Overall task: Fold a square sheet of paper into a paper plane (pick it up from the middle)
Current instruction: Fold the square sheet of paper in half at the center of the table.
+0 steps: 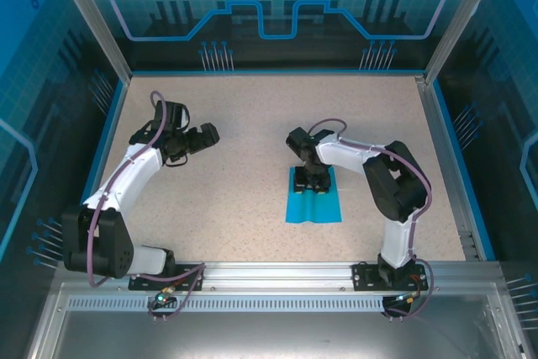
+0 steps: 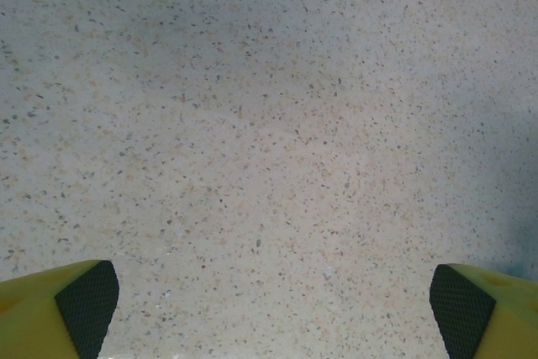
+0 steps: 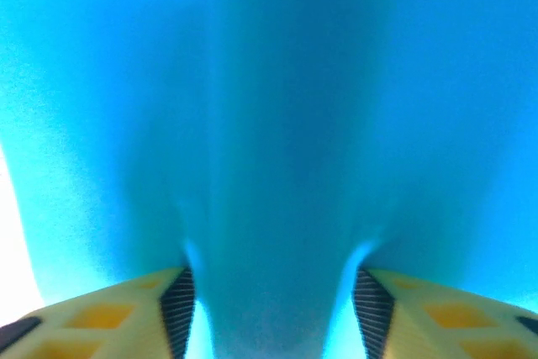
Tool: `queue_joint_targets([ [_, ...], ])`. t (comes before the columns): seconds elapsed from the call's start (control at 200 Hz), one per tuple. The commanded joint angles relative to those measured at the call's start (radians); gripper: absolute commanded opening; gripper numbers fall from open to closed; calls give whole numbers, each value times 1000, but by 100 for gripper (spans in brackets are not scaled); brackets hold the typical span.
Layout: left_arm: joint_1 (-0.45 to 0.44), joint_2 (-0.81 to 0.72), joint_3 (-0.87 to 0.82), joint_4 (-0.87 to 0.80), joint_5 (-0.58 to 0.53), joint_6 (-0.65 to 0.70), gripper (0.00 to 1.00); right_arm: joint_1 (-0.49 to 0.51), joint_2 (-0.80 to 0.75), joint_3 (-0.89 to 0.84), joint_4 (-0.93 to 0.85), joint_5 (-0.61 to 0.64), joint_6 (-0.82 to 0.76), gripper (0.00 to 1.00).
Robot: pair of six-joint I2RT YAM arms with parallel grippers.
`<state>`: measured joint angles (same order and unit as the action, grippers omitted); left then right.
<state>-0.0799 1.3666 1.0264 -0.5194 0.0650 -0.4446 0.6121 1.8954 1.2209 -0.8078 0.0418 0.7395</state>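
Right wrist view: thin teal-blue square sheet of paper (image 3: 269,81) fills nearly the whole frame, blurred, its edges cut off; a sliver of white at lower left. Right gripper (image 3: 273,308) fingers partway together, black ribbed pads (image 3: 178,308) pressed against both sides of a raised ridge of paper bunched between them.

Top external view: same sheet (image 1: 316,208) lies right of centre on the speckled beige table (image 1: 244,208), near edge rippled; its far part hidden under the right gripper (image 1: 313,181), fingertips hard to make out.

Left gripper (image 1: 206,134) held well apart from the sheet. Left wrist view: yellow fingers (image 2: 275,304) spread wide, nothing between them, bare table (image 2: 269,124) below.
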Motion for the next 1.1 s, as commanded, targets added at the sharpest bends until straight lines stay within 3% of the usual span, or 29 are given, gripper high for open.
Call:
queue_joint_targets([
  [0.0, -6, 3, 8, -6, 77, -30, 98, 1, -44, -58, 155, -126, 11, 43],
  [0.18, -17, 11, -52, 80, 214, -86, 98, -1, -199, -141, 417, -349, 18, 28],
  [0.34, -60, 28, -100, 186, 312, -150, 94, -25, -273, -215, 615, -516, 45, 28],
  [0.55, -156, 80, -131, 317, 402, -220, 85, -102, -236, -312, 705, -576, 82, 29],
  [0.805, -265, 163, -140, 403, 419, -273, 77, -135, -168, -281, 537, -445, -14, 33],
  [1.096, -297, 198, -131, 411, 401, -279, 76, -111, -143, -197, 358, -304, 6, 52],
])
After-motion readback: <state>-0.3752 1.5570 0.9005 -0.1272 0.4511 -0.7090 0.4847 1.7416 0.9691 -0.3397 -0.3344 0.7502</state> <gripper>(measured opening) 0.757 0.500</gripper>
